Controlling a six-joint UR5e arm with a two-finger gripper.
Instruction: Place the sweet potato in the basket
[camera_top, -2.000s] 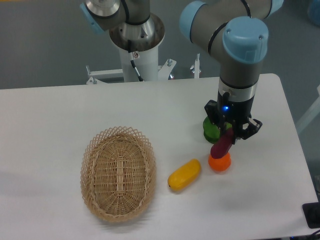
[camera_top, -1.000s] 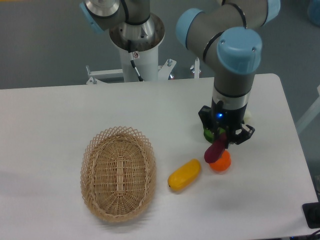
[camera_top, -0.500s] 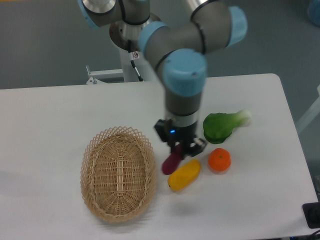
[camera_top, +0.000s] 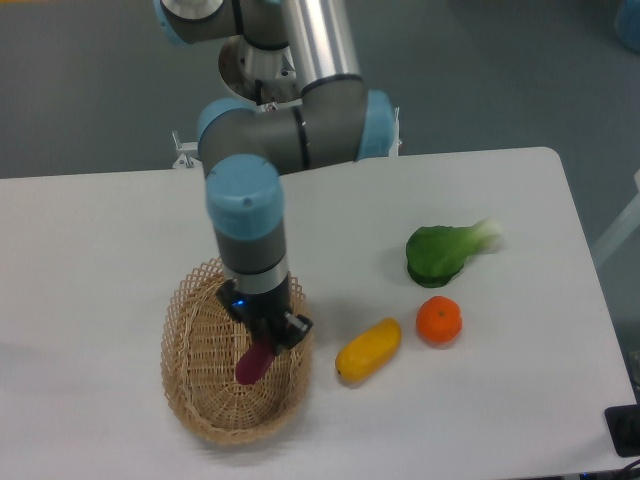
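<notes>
Since the arm takes up a fair part of the shot, start there: it reaches down from the back edge of the surface (camera_top: 120, 230) and hangs right over the basket (camera_top: 190, 345), which sits toward the front-left. The hand (camera_top: 264, 335) is clamped on the sweet potato (camera_top: 253, 364), which hangs tilted, low end over the basket's middle. Off to the right are a leafy green (camera_top: 444, 253), a yellow fruit (camera_top: 368, 349) and an orange (camera_top: 438, 321). My worry: the hand sits close to the right rim, so letting go at that slant could bounce the potato off the weave and out.
</notes>
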